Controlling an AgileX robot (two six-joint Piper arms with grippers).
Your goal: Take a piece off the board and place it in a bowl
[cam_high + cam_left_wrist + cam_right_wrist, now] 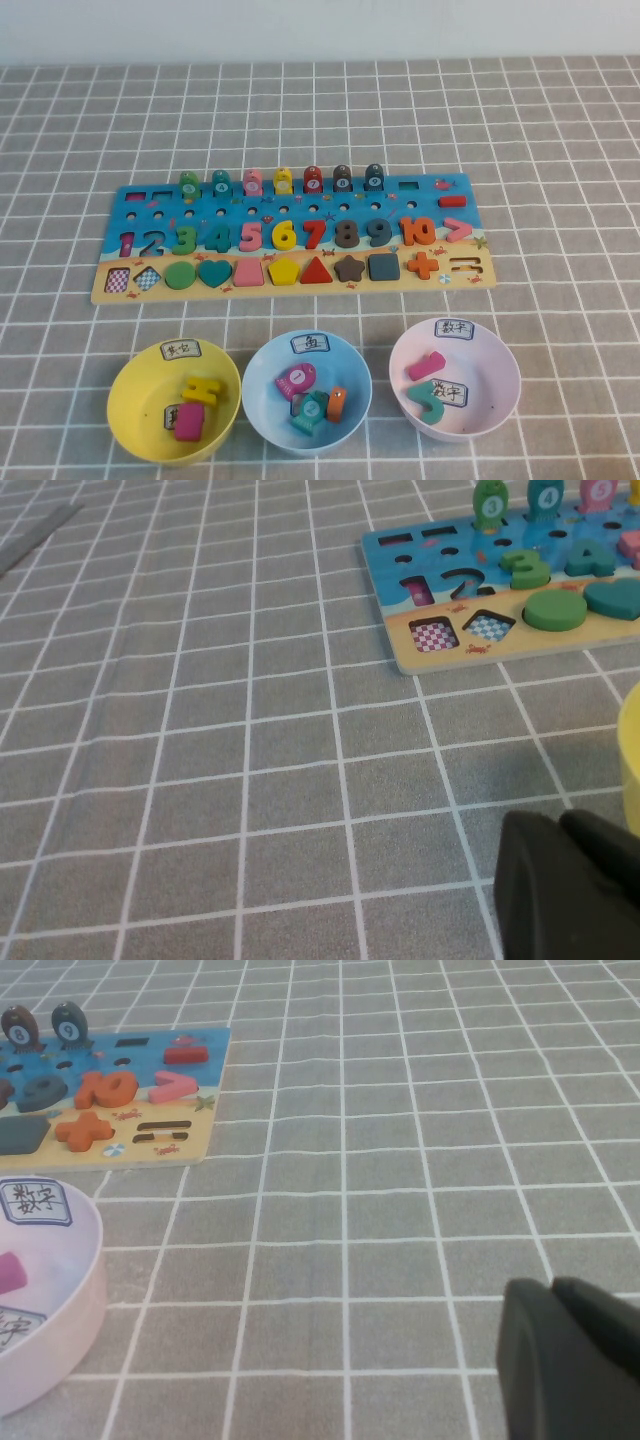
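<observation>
Your teal-green piece (pixel 311 410) lies inside the light blue bowl (pixel 262 380), next to a pink fish (pixel 296 381) and an orange token (pixel 336 404). That bowl sits on the desk (pixel 560 150) between the yellow bowl (pixel 135 385) and the pale pink bowl (pixel 495 365), just in front of the board (pixel 150 205). Your left claw (pixel 562 885) is clenched on nothing, low over the desk near the board's left end. Your right claw (pixel 570 1360) hangs over bare desk beside the pink bowl; it too is clenched on nothing.
</observation>
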